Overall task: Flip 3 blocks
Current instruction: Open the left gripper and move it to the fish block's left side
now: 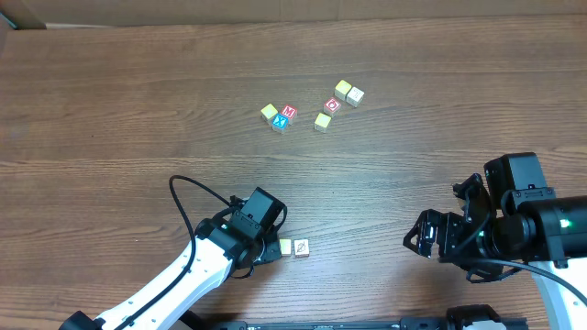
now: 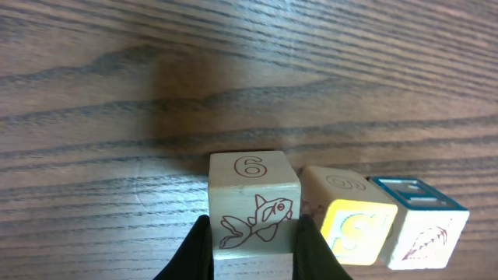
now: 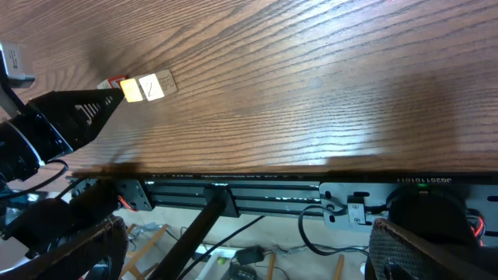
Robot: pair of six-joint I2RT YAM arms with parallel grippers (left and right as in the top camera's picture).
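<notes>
A dark brown wood-grain table is seen from above, with a white robot arm reaching in from 7 o'clock and a black one from 4 o'clock. The left gripper sits near the table's front edge at about 6 o'clock. Its two black fingers are pinched on the side faces of a pale wooden cube that has a fish on top and a red-outlined 6 on a side face. Whether this cube rests on the table or is slightly lifted cannot be told. Just beside it, at its 3 o'clock in the wrist view, stands a yellow-faced wooden cube. Next in the row, touching or nearly so, is a blue-sided wooden cube with a reddish-brown leaf mark on its cream top. From above, the last two show just off the gripper's tip, while the gripper hides the pinched one. The right gripper hangs at 4 o'clock, well apart from the row, jaws spread wide and holding nothing. At 12 o'clock lies a loose cluster of small cubes, pale yellow ones around a red "M" cube, a blue "X" cube and a red "O" cube.
</notes>
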